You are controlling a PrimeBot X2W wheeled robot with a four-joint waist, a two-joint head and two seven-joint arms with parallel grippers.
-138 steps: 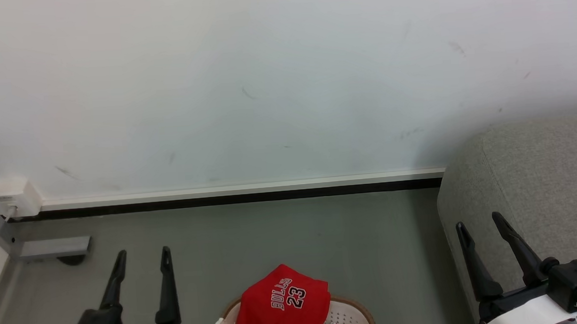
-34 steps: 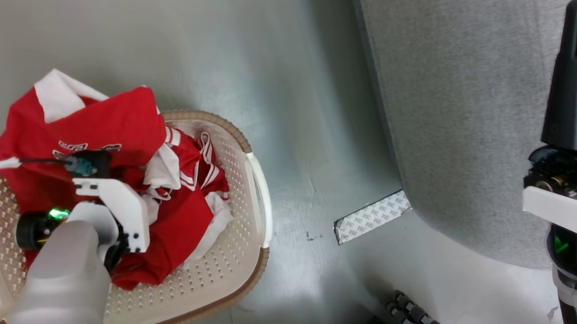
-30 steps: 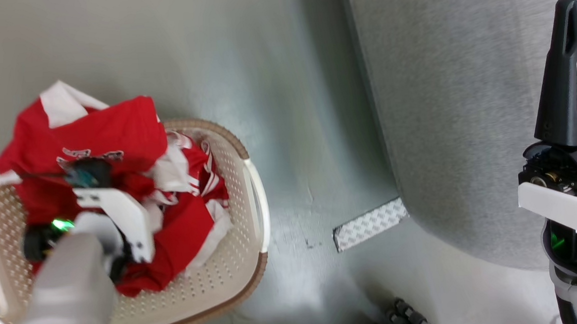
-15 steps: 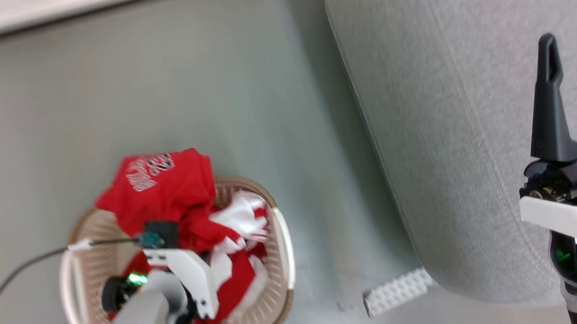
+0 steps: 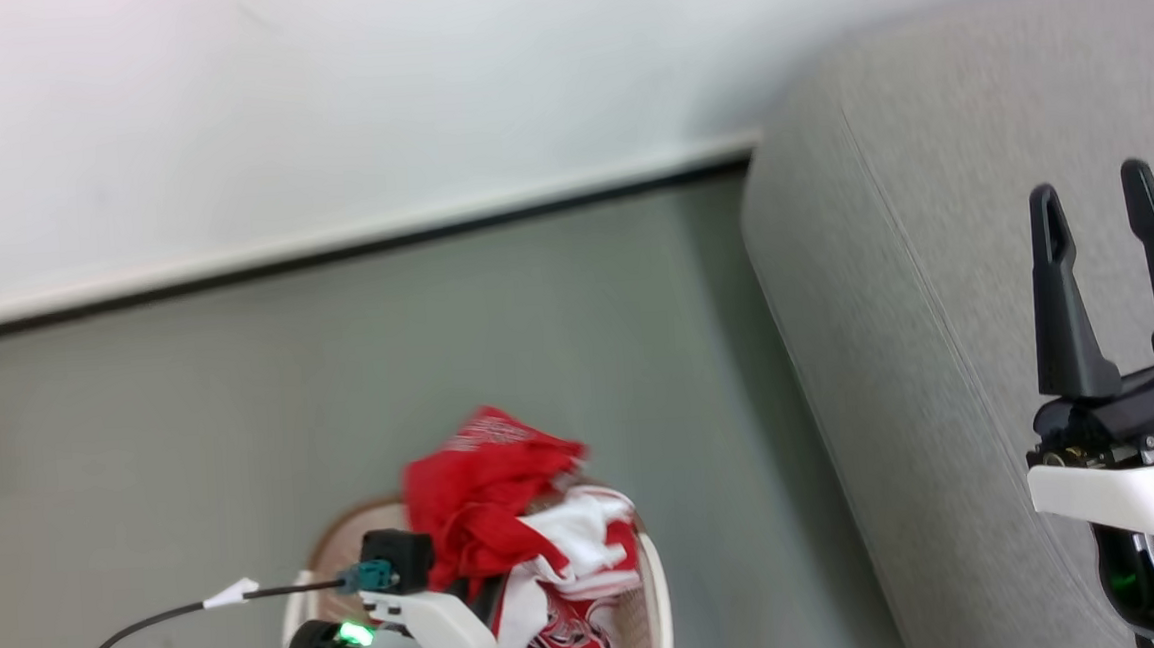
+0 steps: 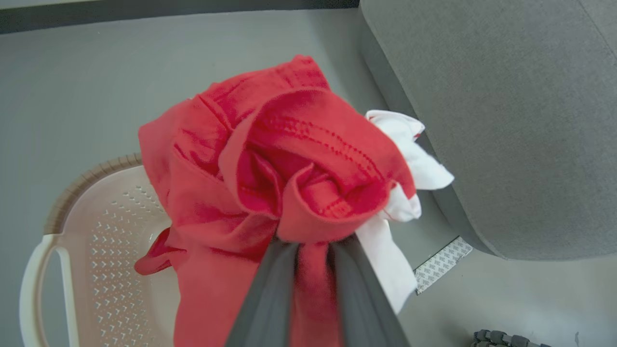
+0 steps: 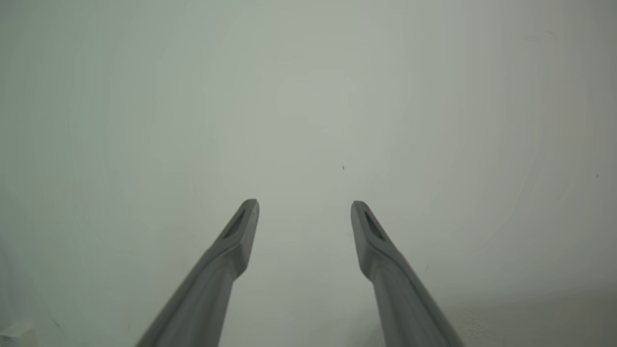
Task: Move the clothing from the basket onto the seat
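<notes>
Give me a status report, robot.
Left end effector shut on clothing, hanging over basket. Right end effector open, empty, near seat. Nothing seen in the way.

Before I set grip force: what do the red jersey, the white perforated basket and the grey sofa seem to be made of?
Red jersey: thin matte knit fabric, probably synthetic; it bunches in soft folds and shows stitched hems.
White perforated basket: smooth moulded plastic, going by its even rows of punched holes.
Grey sofa: matte woven upholstery with a fine grain.
</notes>
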